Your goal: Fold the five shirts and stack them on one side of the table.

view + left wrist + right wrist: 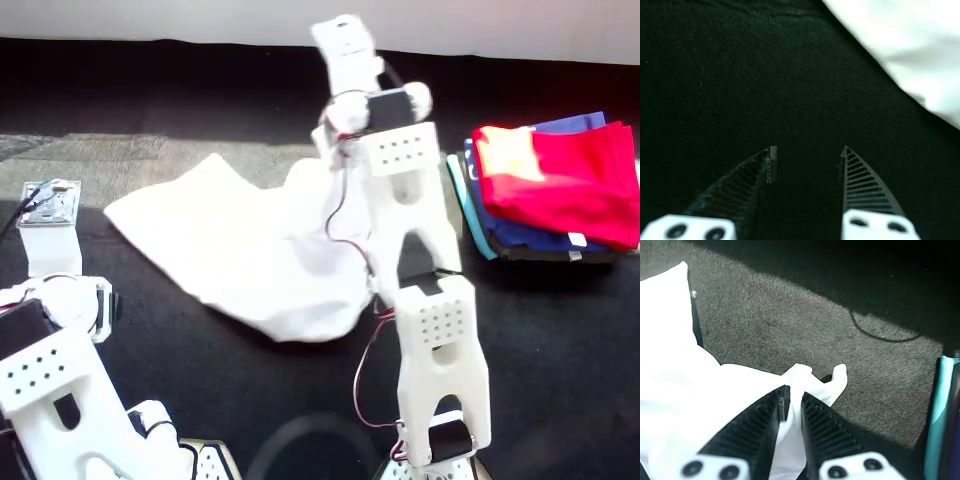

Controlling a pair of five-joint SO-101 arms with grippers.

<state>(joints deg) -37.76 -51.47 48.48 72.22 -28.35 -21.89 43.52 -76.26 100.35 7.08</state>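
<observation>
A white shirt (235, 245) lies crumpled across the middle of the dark table. My right gripper (794, 400) is shut on a pinched fold of the white shirt (685, 390), holding one edge lifted near the table's far middle; in the high view the right arm (395, 160) stands over that edge. A stack of folded shirts (555, 190), red on top with blue, teal and dark ones beneath, sits at the right side. My left gripper (806, 162) is open over bare dark cloth at the near left, with the white shirt (910, 55) a short way beyond it.
The table (200, 390) is covered in black cloth, sunlit in a band across the back. The left arm (50, 370) is folded low at the near left corner. The thin shadow of the arm's cable (880, 332) lies on the sunlit cloth. The teal shirt edge (940, 415) is close by the right gripper.
</observation>
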